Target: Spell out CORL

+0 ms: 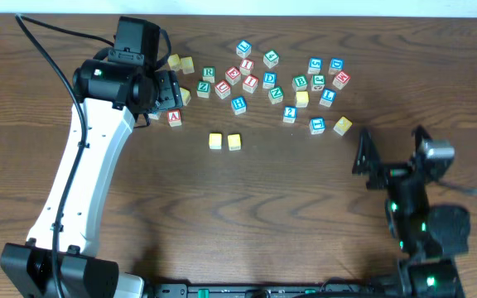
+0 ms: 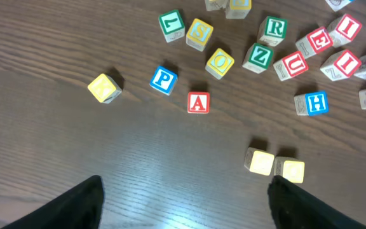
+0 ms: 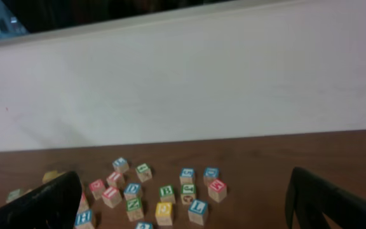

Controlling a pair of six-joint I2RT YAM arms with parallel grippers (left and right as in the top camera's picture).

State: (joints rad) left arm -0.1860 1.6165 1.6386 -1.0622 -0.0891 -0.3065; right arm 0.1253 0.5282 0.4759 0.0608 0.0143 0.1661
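Lettered wooden blocks lie scattered across the back of the brown table (image 1: 288,207). My left gripper (image 1: 169,94) is open and empty, hovering over the left end of the scatter; its fingers (image 2: 186,203) frame bare wood. Near it are a red A (image 2: 198,102), a blue P (image 2: 163,79), a yellow O (image 2: 219,62) and a green R (image 2: 274,27), which the overhead view also shows (image 1: 209,74). A blue L (image 1: 328,96) lies at the right, also in the right wrist view (image 3: 197,208). My right gripper (image 1: 361,155) is open and empty, apart from the blocks. I cannot pick out a C.
Two plain yellow blocks (image 1: 224,141) sit side by side in front of the scatter, also in the left wrist view (image 2: 275,165). A lone yellow block (image 2: 104,87) lies left of the P. A white wall (image 3: 183,89) rises behind the table.
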